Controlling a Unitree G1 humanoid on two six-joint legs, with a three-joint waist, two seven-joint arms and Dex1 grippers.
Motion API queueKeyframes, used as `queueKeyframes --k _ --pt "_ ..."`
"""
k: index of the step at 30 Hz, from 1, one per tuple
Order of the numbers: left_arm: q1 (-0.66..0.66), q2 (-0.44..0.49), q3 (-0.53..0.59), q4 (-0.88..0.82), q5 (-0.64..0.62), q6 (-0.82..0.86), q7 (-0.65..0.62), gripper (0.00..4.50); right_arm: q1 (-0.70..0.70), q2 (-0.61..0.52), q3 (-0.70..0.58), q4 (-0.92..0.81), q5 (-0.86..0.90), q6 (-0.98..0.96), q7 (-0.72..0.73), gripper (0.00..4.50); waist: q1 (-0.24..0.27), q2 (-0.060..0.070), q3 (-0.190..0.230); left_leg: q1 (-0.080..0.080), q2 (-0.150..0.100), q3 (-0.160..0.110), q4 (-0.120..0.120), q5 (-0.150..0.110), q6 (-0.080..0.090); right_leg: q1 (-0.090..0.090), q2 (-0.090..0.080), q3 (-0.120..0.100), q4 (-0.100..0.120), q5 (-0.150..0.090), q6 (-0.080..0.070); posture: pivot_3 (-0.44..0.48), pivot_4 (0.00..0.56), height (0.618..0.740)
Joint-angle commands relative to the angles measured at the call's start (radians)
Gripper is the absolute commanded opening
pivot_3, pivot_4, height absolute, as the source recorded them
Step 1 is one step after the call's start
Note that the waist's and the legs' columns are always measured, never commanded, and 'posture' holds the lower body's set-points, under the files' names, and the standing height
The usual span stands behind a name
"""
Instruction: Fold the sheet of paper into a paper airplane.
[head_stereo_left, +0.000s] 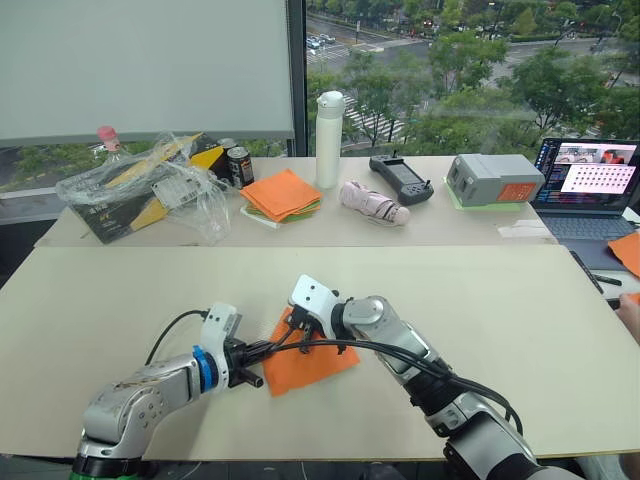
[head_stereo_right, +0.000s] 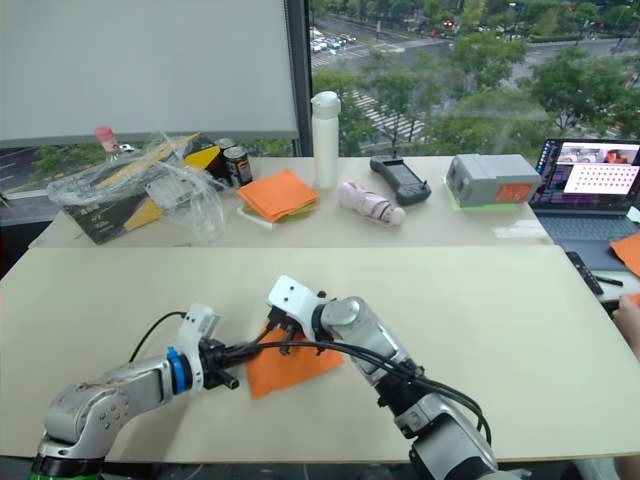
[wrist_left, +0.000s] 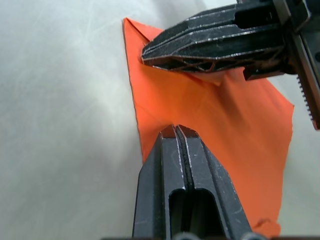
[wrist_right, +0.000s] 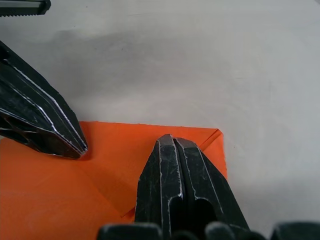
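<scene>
The sheet of paper (head_stereo_left: 318, 372) is bright orange and lies flat on the near cream table (head_stereo_left: 500, 300), with one corner creased inward. My left gripper (head_stereo_left: 274, 347) comes in from the left, shut, its tips (wrist_left: 175, 129) resting on the sheet near its edge. My right gripper (head_stereo_left: 300, 334) comes in from the right, also shut, with its tips (wrist_right: 172, 137) pressing the paper (wrist_right: 50, 200) close to a folded corner. The two grippers' tips are a short gap apart on the sheet (wrist_left: 225, 130). No paper airplane shape is in view.
The back table holds a pile of orange and green sheets (head_stereo_left: 282, 195), a white bottle (head_stereo_left: 329, 125), a can (head_stereo_left: 240, 165), a plastic-wrapped box (head_stereo_left: 150, 185), a black controller (head_stereo_left: 400, 178), a grey box (head_stereo_left: 495, 178) and a laptop (head_stereo_left: 585, 190). A person's hand (head_stereo_left: 630, 315) shows at the right edge.
</scene>
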Motion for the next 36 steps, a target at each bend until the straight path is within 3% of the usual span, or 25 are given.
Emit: queueKeyframes --k 1,12,36 --pt "-0.024 -0.017 -0.003 0.034 0.037 0.003 0.053 0.02 0.032 -0.005 0.059 0.044 -0.016 0.047 0.037 0.0 0.0 0.0 0.0 0.0 0.0 0.0 0.0 0.0 0.0 0.0 0.0 0.0 0.0 0.0 0.0 0.0 0.15 0.74" --pt "-0.017 -0.007 -0.011 0.076 0.086 -0.015 0.083 0.02 0.038 -0.006 0.06 0.035 -0.022 0.056 0.037 0.0 -0.002 0.0 0.0 0.0 0.0 0.0 0.0 0.0 0.0 0.0 0.0 0.0 0.0 0.0 0.0 0.0 0.15 0.74" --pt "0.143 0.074 -0.007 -0.12 0.018 0.012 0.034 0.02 0.038 -0.01 0.067 0.043 -0.028 0.051 0.044 0.0 -0.002 0.002 -0.001 0.003 0.0 0.001 -0.006 0.0 0.0 0.0 0.0 0.001 -0.003 0.0 0.0 0.0 0.15 0.74"
